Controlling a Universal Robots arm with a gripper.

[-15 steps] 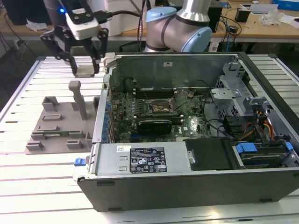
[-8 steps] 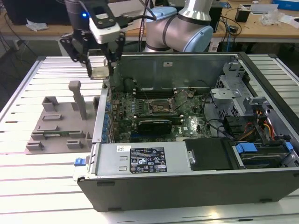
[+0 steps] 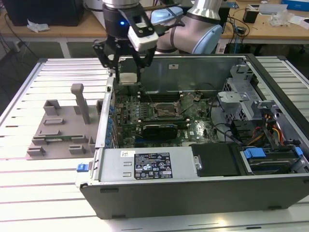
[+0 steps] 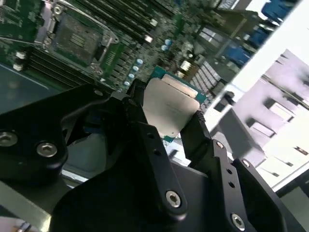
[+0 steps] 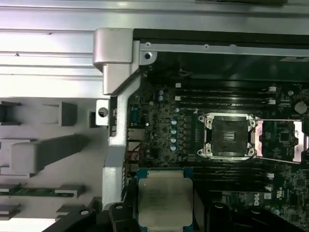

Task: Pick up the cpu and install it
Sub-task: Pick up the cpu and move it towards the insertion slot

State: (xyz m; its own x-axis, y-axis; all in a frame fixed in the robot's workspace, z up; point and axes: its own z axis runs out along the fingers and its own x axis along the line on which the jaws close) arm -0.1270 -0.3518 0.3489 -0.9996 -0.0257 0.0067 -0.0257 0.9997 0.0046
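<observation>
A silver slatted aluminium table (image 3: 29, 169) forms the work surface. Beyond its far edge stands a light wooden bench (image 3: 63, 30) carrying a black box (image 3: 43, 12). A second, cluttered wooden bench (image 3: 289, 30) stands towards the exterior view's right.

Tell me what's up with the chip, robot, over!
Fingers shut on chip. Chip in air over board, by case wall, not in socket yet. Socket open, empty. Nothing in the way.
</observation>
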